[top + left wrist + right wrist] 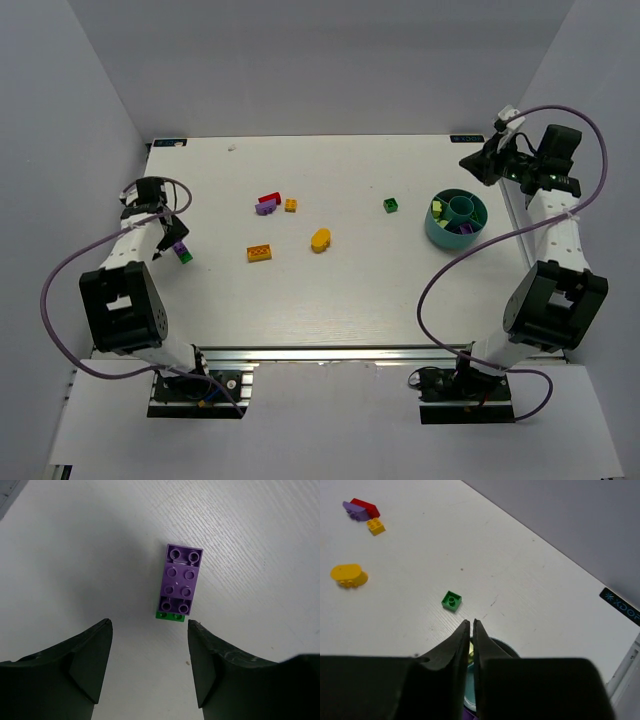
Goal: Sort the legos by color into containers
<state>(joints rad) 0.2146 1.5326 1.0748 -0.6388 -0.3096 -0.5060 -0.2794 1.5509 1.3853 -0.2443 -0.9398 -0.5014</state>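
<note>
Left gripper [147, 630], at the left edge of the overhead view: jaws apart, holding nothing. A purple brick [180, 582] with a green brick [170, 616] showing under its near end lies on the surface [260, 540] just ahead of the fingertips. Right gripper [471, 623]: jaws together, empty, close by the teal bowl [445, 240] at right, which contains a lime brick [437, 209]. Six loose bricks [260, 253] lie mid-surface

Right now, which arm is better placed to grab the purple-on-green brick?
Left. The left gripper, open, hangs close by the purple brick; the right gripper is shut, far off by the bowl.
</note>
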